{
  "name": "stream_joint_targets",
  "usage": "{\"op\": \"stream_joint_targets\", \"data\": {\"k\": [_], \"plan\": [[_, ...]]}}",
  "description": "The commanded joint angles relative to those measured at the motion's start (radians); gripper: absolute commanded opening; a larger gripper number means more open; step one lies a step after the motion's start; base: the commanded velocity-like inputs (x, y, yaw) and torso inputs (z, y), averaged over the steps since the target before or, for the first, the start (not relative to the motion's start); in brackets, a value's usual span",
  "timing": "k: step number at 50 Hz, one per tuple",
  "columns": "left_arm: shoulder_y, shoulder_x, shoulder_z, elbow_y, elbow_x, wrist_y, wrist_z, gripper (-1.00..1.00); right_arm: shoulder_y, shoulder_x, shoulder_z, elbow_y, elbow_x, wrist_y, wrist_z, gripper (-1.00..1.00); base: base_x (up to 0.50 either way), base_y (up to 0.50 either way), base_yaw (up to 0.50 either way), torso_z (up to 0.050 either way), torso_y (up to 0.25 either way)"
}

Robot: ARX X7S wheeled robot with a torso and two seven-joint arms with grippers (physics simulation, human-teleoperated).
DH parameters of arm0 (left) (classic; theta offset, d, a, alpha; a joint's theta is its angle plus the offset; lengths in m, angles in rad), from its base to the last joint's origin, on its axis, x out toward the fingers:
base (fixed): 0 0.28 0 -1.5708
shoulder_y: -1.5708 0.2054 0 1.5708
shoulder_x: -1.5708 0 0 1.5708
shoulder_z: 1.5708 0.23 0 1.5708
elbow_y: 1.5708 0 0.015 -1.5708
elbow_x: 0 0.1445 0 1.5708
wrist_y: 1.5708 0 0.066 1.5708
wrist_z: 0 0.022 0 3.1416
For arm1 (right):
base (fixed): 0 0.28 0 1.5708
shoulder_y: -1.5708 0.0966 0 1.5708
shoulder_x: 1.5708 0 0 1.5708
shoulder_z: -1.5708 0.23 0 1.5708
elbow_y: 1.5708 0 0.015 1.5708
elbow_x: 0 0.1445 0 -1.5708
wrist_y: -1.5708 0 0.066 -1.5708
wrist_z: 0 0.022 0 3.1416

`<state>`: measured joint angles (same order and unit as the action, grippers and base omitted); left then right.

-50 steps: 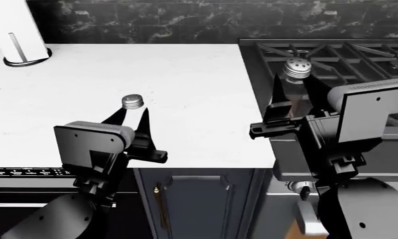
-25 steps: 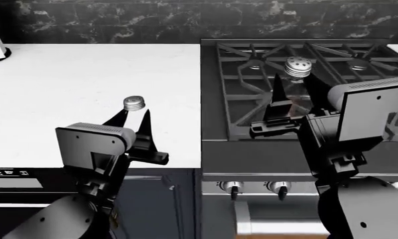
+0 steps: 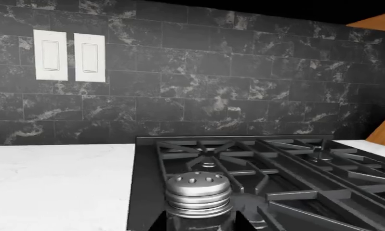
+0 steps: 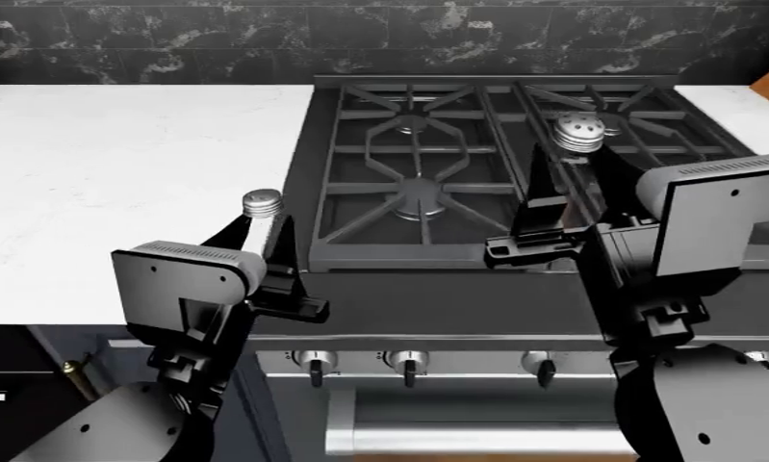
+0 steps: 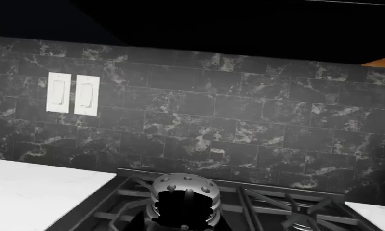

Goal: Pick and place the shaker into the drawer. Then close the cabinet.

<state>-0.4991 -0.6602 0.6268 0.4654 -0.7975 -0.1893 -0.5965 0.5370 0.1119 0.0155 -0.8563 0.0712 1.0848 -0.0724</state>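
Gripping one shaker (image 4: 262, 203) in its jaws, the left gripper (image 4: 258, 236) stood beside the stove (image 4: 358, 164), while the right gripper (image 4: 567, 183) clasped another shaker (image 4: 576, 132).

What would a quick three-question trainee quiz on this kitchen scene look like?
1. True or false: the right gripper is empty.
2. Multiple choice: in the head view, what shows behind the right shaker? A) white counter B) stove grates C) a sink
3. Fill in: the backsplash carries ___ white wall switches.

Key
1. False. It is closed on the right shaker, just as the left gripper is closed on the left shaker.
2. B
3. two
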Motion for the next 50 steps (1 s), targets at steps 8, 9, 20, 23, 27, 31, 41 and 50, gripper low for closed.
{"op": "stream_joint_targets", "data": {"k": [8,9,20,23,27,31,41,50], "plan": [[0.0,0.001,-0.001,-0.002,-0.013,0.007,0.001,-1.0,0.01,0.011,-0.013,0.001,0.008,0.01,0.008,-1.0,0.0,-0.5,0.0,0.0,0.0],[-0.001,0.001,-0.001,-0.002,-0.013,0.007,0.001,-1.0,0.01,0.012,-0.013,0.001,0.009,0.01,0.009,-1.0,0.0,-0.5,0.0,0.0,0.0],[0.002,0.003,0.002,-0.006,-0.009,0.009,0.005,-1.0,0.013,0.015,-0.015,0.009,0.019,0.009,0.016,-1.0,-0.04,-0.5,0.0,0.0,0.0],[0.001,0.004,0.004,-0.006,-0.008,0.008,0.006,-1.0,0.011,0.015,-0.014,0.009,0.023,0.007,0.018,-1.0,-0.19,-0.5,0.0,0.0,0.0],[0.001,0.005,0.004,-0.006,-0.008,0.008,0.005,-1.0,0.01,0.017,-0.013,0.009,0.027,0.006,0.02,-1.0,-0.29,-0.5,0.0,0.0,0.0],[0.004,0.006,0.005,-0.005,-0.008,0.009,0.004,-1.0,0.009,0.018,-0.012,0.005,0.031,0.008,0.022,-1.0,-0.33,-0.5,0.0,0.0,0.0],[0.002,0.006,0.007,-0.003,-0.006,0.007,0.004,-1.0,0.006,0.023,-0.011,0.003,0.038,0.006,0.031,-1.0,-0.33,-0.5,0.0,0.0,0.0],[0.007,0.007,0.009,-0.001,-0.004,0.008,0.003,-1.0,0.004,0.026,-0.011,0.002,0.045,0.006,0.038,-1.0,-0.33,-0.5,0.0,0.0,0.0]]}}
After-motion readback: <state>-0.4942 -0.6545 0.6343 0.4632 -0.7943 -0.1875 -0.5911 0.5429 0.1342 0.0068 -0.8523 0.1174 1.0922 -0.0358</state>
